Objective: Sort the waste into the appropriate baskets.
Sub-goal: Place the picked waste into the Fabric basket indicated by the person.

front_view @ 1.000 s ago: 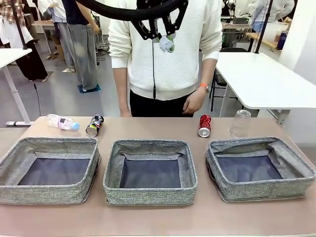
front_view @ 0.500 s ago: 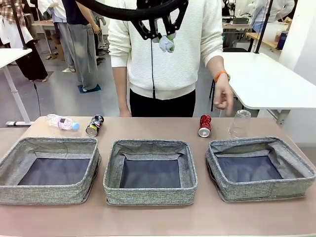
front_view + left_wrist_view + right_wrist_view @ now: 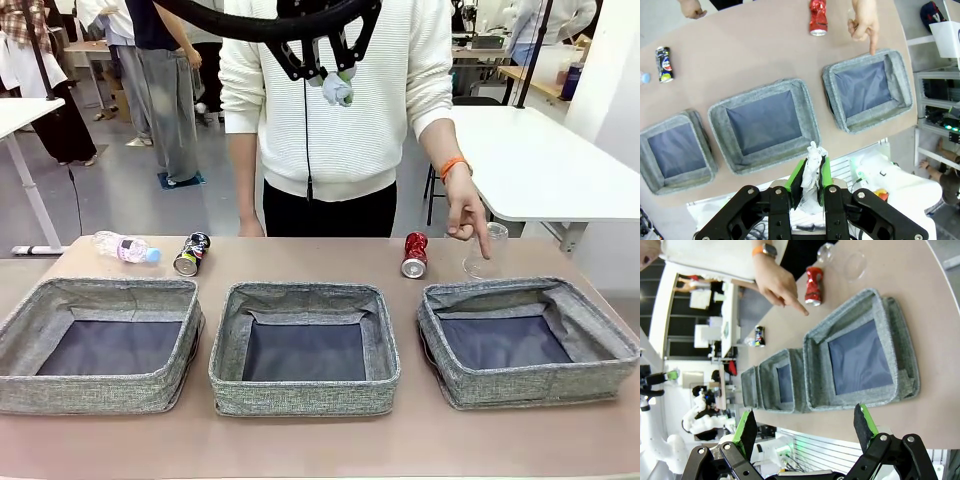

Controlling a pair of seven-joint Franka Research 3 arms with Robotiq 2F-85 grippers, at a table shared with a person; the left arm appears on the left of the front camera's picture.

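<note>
High above the table, my left gripper is shut on a crumpled white paper wad, which also stands between its green pads in the left wrist view. Three grey baskets sit in a row: left, middle and right. Behind them lie a clear bottle, a dark can, a red can and a clear cup. My right gripper is open and holds nothing, looking down on the right basket.
A person in a white sweater stands at the far side. Their hand points a finger down at the right basket's far rim, in front of the cup. White tables stand farther back on both sides.
The person's hand has swung out from their body and come down to point at the right basket. Both grippers are unmoved.
</note>
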